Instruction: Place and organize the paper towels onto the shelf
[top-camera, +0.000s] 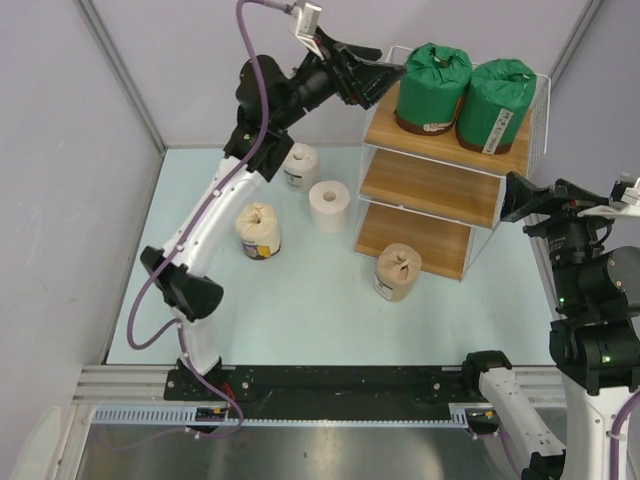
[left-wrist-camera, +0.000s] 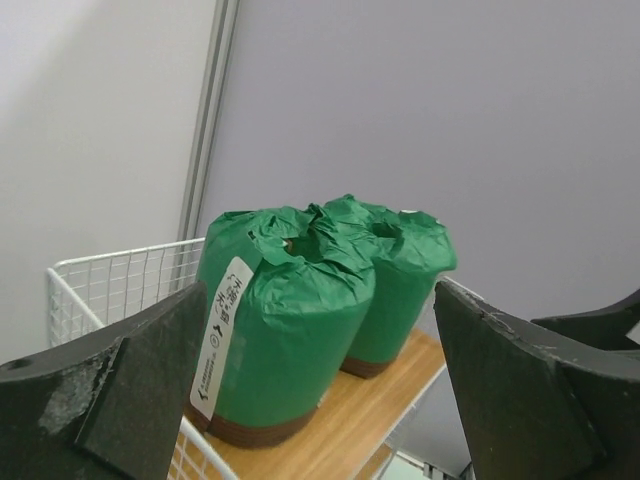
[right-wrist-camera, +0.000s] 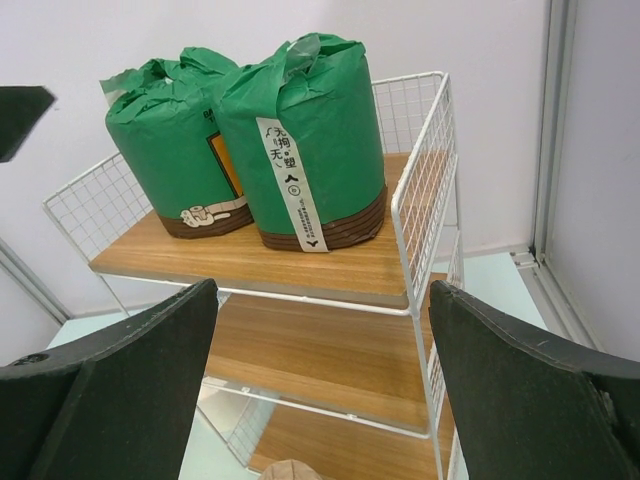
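Top cam: the shelf (top-camera: 430, 190) stands at the far-right part of the tabletop (top-camera: 300, 320). Green roll 1 (top-camera: 433, 85) and green roll 2 (top-camera: 497, 103) sit upright, touching, on its top board, roll 1 to the left. My left gripper (top-camera: 392, 70) is up at the top tier's left end, just beside roll 1. My right gripper (top-camera: 518, 195) hangs by the shelf's right side, above top-board height. On the tabletop left of the shelf are the labelled white roll (top-camera: 300, 165), the bare white roll (top-camera: 330, 205) and the cream roll (top-camera: 258, 230), all apart. The tan roll (top-camera: 397, 272) is at the bottom board's near-left corner; can't tell if it's on the board or the tabletop.

Left wrist cam: both fingers (left-wrist-camera: 120, 390) are spread wide w/ nothing between them. Roll 1 is ahead, roll 2 right behind it, the wire end panel at left.

Right wrist cam: fingers (right-wrist-camera: 110, 400) are wide apart too, gripping nothing. Roll 2 stands near the top board's right wire side, roll 1 beside it. All three boards are visible.
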